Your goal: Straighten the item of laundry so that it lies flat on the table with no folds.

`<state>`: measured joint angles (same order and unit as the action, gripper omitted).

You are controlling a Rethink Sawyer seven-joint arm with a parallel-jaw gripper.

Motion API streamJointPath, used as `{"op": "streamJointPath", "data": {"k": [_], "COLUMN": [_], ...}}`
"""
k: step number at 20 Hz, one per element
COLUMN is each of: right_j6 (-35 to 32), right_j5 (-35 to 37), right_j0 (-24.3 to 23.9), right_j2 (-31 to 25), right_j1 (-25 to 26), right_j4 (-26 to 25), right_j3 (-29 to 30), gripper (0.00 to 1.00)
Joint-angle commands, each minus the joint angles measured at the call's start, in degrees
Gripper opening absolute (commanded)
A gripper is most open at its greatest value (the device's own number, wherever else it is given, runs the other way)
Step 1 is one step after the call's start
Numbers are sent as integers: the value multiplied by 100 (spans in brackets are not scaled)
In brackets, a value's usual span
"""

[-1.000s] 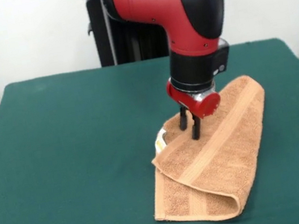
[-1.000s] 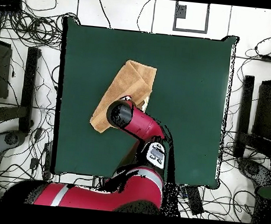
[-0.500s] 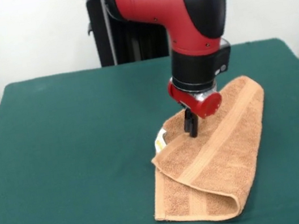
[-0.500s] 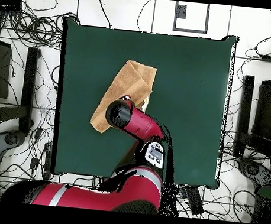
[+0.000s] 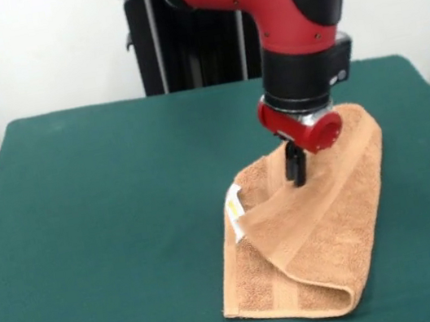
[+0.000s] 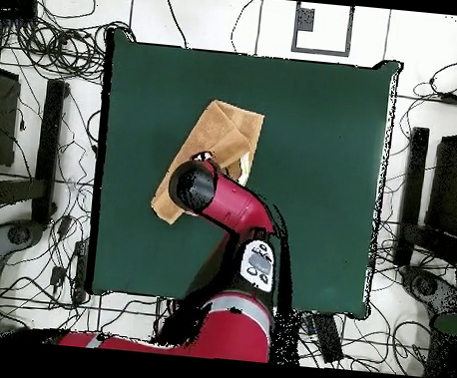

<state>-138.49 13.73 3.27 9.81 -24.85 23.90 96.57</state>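
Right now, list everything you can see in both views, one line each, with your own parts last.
towel: one, light orange-tan, still folded over itself, lying right of centre on the table in the front view, its upper layer pinched and drawn up.
tag: one, white with a yellow mark, on the towel's left edge in the front view.
table: one, dark green cloth top, filling most of both views.
cables: many, dark, on the light floor around the table in the overhead view.
arm: one, red and black, reaching down over the towel.
end effector: one, black fingers below a red wrist, shut on the towel's upper layer.
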Motion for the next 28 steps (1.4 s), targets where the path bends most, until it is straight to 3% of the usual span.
{"op": "streamJointPath", "data": {"k": [1,13,23,28], "right_j6": [-857,-913,-1486,-1867], "right_j5": [239,-490,-59,424], "right_j0": [-282,-276,258,697], "right_j2": [-1198,-1549,-1191,-745], "right_j1": [-228,739,715,663], "right_j4": [437,574,1188,1576], "right_j3": [81,-932,-1148,-1422], "gripper": [0,0,0,0]}}
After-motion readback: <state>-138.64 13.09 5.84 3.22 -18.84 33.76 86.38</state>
